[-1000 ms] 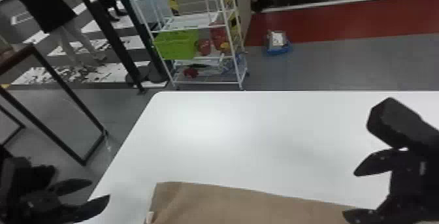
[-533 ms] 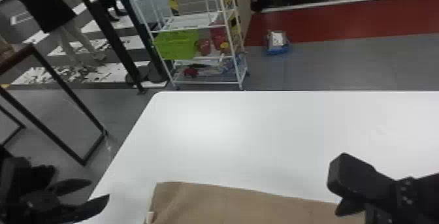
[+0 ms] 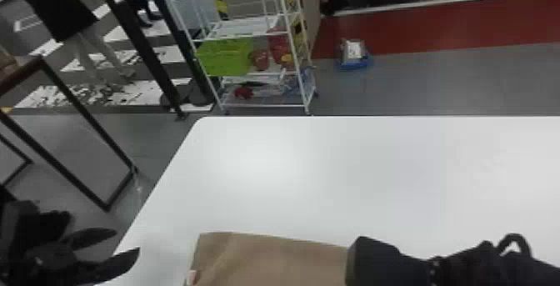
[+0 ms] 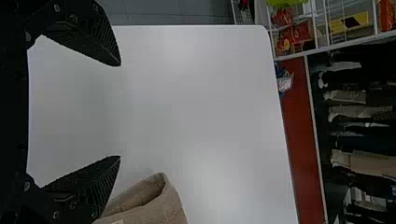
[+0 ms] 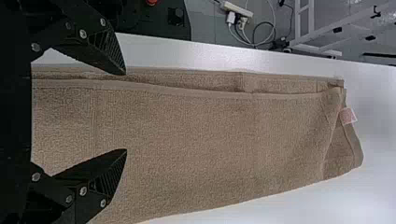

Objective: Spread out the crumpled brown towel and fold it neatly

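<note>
L end effector (image 3: 127, 241), fingers apart, nr. L edge of counter (image 3: 375, 172); R end effector (image 3: 373, 262), likewise apart, over brown towel (image 3: 266, 260), lying layered, w/ small tag (image 5: 348, 116) at one end.

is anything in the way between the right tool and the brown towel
Nothing visible is: the right tool is open, and the brown towel shows directly beyond its fingertips in the right wrist view.
</note>
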